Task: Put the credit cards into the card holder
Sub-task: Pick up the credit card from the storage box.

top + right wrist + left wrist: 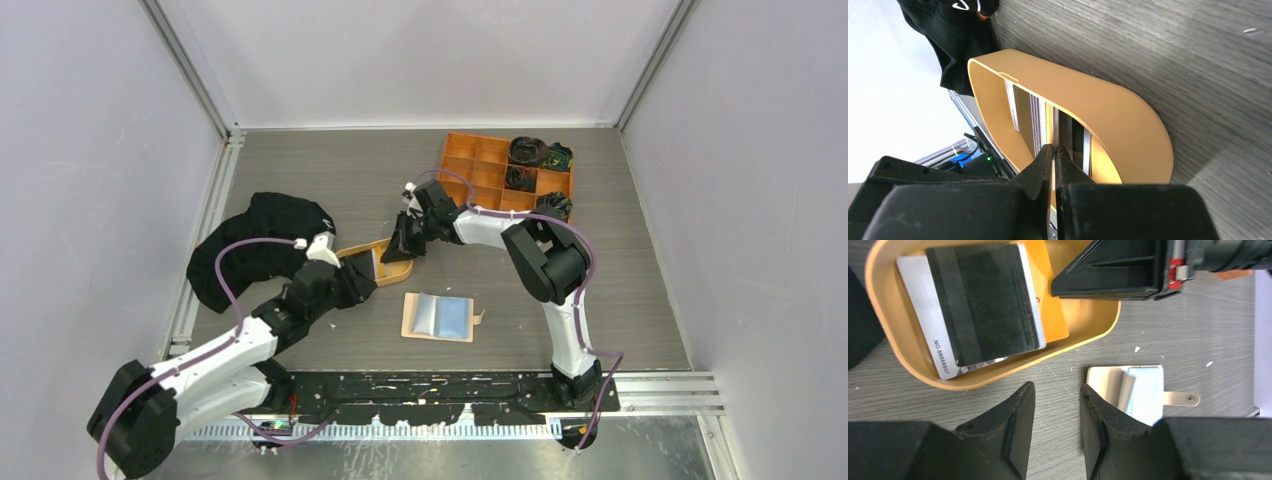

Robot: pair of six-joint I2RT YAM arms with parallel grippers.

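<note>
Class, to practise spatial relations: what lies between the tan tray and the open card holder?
Bare table, apart from one small white speck. The left wrist view shows the tray and card holder apart.

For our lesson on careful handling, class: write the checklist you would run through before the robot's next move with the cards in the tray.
1. Right gripper shut at the tray: ok.
2. A card pinched in it: cannot tell.
3. Left gripper open, empty, beside the tray: ok.
4. Card holder lying open on the table, apart from the tray: ok.
5. Dark card and grey-white card in the holder: not ok, both lie in the tray.
</note>
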